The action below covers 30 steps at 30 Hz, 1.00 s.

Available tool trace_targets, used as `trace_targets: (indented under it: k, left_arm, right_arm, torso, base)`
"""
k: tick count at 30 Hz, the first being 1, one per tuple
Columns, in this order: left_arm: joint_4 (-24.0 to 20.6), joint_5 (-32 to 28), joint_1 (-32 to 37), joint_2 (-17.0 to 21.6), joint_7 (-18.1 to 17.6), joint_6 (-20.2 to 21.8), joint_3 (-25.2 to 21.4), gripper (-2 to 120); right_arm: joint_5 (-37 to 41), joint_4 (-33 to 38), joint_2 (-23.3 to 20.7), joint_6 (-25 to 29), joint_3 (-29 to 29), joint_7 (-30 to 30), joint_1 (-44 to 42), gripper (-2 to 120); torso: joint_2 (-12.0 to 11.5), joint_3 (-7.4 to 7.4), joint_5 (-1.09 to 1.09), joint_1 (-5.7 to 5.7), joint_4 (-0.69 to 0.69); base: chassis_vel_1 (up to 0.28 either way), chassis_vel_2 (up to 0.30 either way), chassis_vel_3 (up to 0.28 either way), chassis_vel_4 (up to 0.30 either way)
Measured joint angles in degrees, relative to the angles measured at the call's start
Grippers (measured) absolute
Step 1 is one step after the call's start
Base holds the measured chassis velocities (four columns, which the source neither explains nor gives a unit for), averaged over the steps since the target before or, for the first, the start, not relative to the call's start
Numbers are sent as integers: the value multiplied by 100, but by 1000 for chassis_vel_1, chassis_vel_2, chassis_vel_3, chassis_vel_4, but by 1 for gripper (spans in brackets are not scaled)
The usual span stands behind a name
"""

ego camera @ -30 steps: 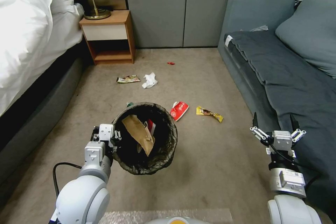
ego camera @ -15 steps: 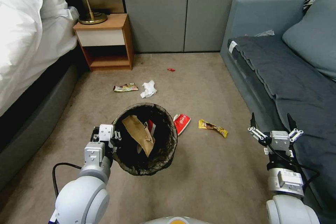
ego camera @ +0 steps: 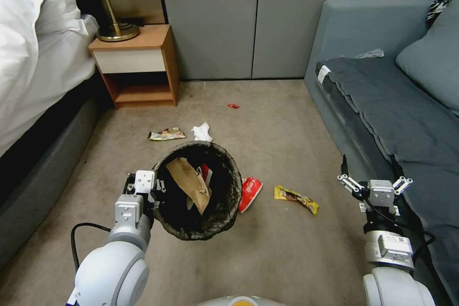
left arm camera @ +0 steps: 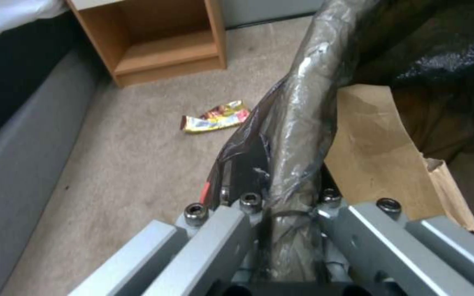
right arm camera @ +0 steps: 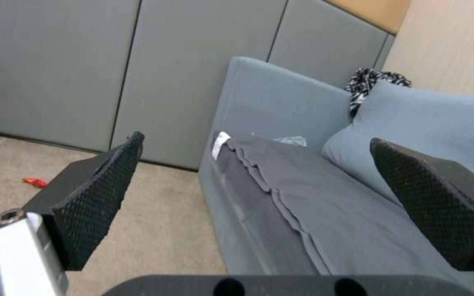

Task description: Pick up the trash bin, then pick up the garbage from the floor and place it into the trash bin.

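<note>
My left gripper (ego camera: 154, 185) is shut on the rim of the trash bin (ego camera: 224, 210), which hangs above the carpet with its dark bag folded over the edge. A crumpled brown paper bag (ego camera: 190, 182) and a red piece lie inside it. In the left wrist view my left gripper (left arm camera: 289, 207) pinches the bagged rim (left arm camera: 303, 123). Garbage lies on the floor: a red-and-white packet (ego camera: 251, 191) touching the bin's right side, a yellow wrapper (ego camera: 296, 199), a shiny wrapper (ego camera: 166, 134), white paper (ego camera: 202, 132) and a small red scrap (ego camera: 233, 105). My right gripper (ego camera: 370, 172) stands open and holds nothing beside the sofa.
A grey sofa (ego camera: 382, 119) runs along the right, close to my right arm. A bed (ego camera: 33, 71) lines the left. A wooden nightstand (ego camera: 136, 64) with a brass lamp stands at the back left. Grey cabinet doors (ego camera: 258, 19) close the far end.
The whole head view has shifted: the floor litter, nightstand and sofa now sit lower and nearer, so the camera has advanced. Both arms and the bin keep their places in the picture.
</note>
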Motion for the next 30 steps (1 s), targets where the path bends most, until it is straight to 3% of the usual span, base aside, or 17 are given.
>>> trace_targets:
  k: [13, 16, 18, 19, 22, 23, 26, 27, 29, 30]
  left_arm:
    - [32, 32, -15, -15, 29, -10, -5, 0]
    - [58, 53, -32, -34, 29, -15, 16, 0]
    - [81, 58, -53, -46, 29, -20, 29, 0]
    - [81, 58, -53, -46, 29, -20, 29, 0]
    - [107, 62, -63, -36, 28, -29, 23, 0]
    - [107, 62, -63, -36, 28, -29, 23, 0]
    - [113, 55, -72, -25, 23, -41, 0, 0]
    - [113, 55, -72, -25, 23, -41, 0, 0]
    - [114, 51, -74, -29, 22, -47, -8, 0]
    - [114, 51, -74, -29, 22, -47, -8, 0]
  right_arm:
    - [-91, -35, -11, 257, 63, -91, 31, 100]
    - [-87, 49, -63, 108, -3, 53, 6, 100]
    - [141, 207, -291, -782, -278, 494, -2, 100]
    - [141, 207, -291, -782, -278, 494, -2, 100]
    - [721, 358, -697, -2604, -674, 1088, 209, 100]
    - [721, 358, -697, -2604, -674, 1088, 209, 100]
    - [1191, 359, -1141, -4076, -979, 1061, 587, 100]
    - [1191, 359, -1141, -4076, -979, 1061, 587, 100]
    - [1390, 324, -1383, -4938, -1127, 743, 807, 100]
    - [1390, 324, -1383, -4938, -1127, 743, 807, 100]
  torso:
    - [0, 0, 1, 1, 0]
    - [0, 0, 0, 1, 0]
    - [0, 0, -1, 0, -1]
    - [0, 0, -1, 0, -1]
    - [1, -1, -1, 0, -1]
    - [1, -1, -1, 0, -1]
    - [0, 0, 1, 0, 0]
    - [0, 0, 1, 0, 0]
    - [0, 0, 1, 0, 0]
    - [0, 0, 1, 0, 0]
  base:
    - [-153, 160, 144, -150]
    - [-93, 67, 81, -74]
    - [6, 7, 10, -30]
    - [0, 0, 0, 0]
    - [0, 0, 0, 0]
    - [0, 0, 0, 0]
    - [0, 0, 0, 0]
    - [0, 0, 0, 0]
    - [0, 0, 0, 0]
    - [0, 0, 0, 0]
